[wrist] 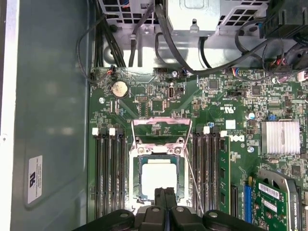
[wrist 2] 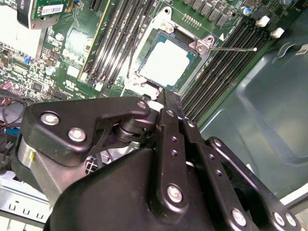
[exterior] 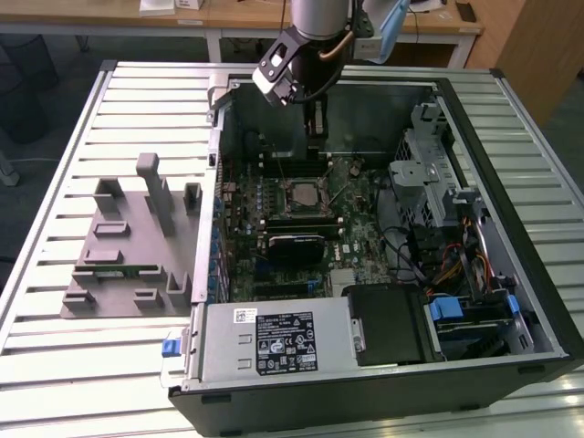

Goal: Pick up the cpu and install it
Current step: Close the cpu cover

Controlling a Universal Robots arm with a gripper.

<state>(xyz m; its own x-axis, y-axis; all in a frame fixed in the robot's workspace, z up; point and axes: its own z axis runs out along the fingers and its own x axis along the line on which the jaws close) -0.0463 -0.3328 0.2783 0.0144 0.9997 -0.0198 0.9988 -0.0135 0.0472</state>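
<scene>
gripper (wrist: 165, 192): fingers pressed together, holding nothing, just above the cpu.
cpu (wrist: 159, 176): lying in the socket (wrist: 136, 169), 6 o'clock from the gripper in the exterior view.

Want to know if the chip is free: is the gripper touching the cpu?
Apart. In the exterior view the gripper hangs above the board, with memory slots showing between it and the cpu.

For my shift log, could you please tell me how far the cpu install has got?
Done: the cpu lies in its socket. In hand: nothing; the gripper, fingers together, hovers over it. Left: the socket's cover frame stands open and its lever is unlatched.
</scene>
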